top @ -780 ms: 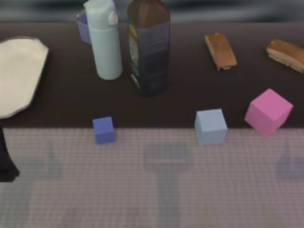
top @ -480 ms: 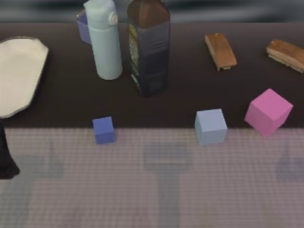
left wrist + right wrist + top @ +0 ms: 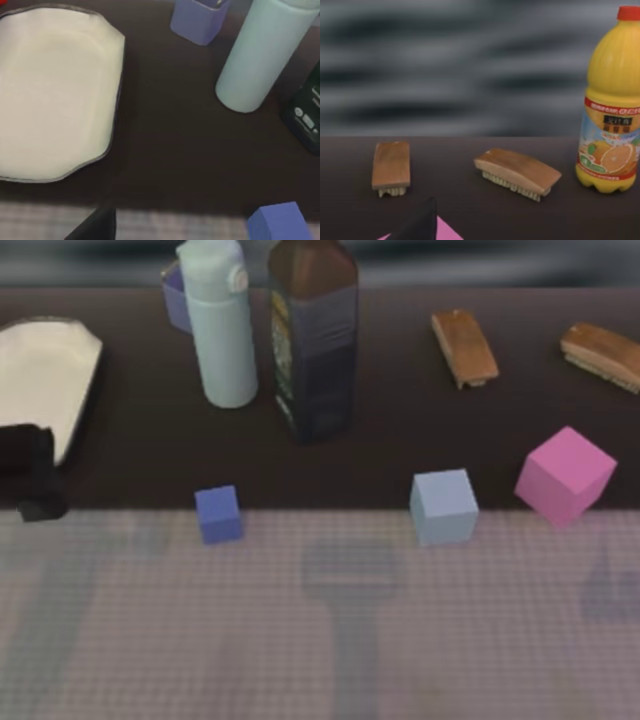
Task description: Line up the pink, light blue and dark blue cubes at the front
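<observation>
Cubes unsorted, left gripper out over the table's left edge

Left gripper (image 3: 35, 472) hovers above the white oval tray's (image 3: 40, 380) near corner, holding nothing, finger spread impossible to tell; right arm sits out of the top view. Small deep blue cube (image 3: 218, 513), mid-sized pale icy blue cube (image 3: 443, 506) and large pink cube (image 3: 565, 475) sit untouched along the dark brown surface's (image 3: 400, 440) border with the pale grey-lilac gridded front (image 3: 300, 640), so every placement seems left to do

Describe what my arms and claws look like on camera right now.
Very little of them shows. In the top view the left arm is a plain black, blocky, matte shape at the table's left edge, with no visible cables or markings. Each wrist view shows only a black pointed finger tip of its own claw. The right arm is outside the top view.
</observation>
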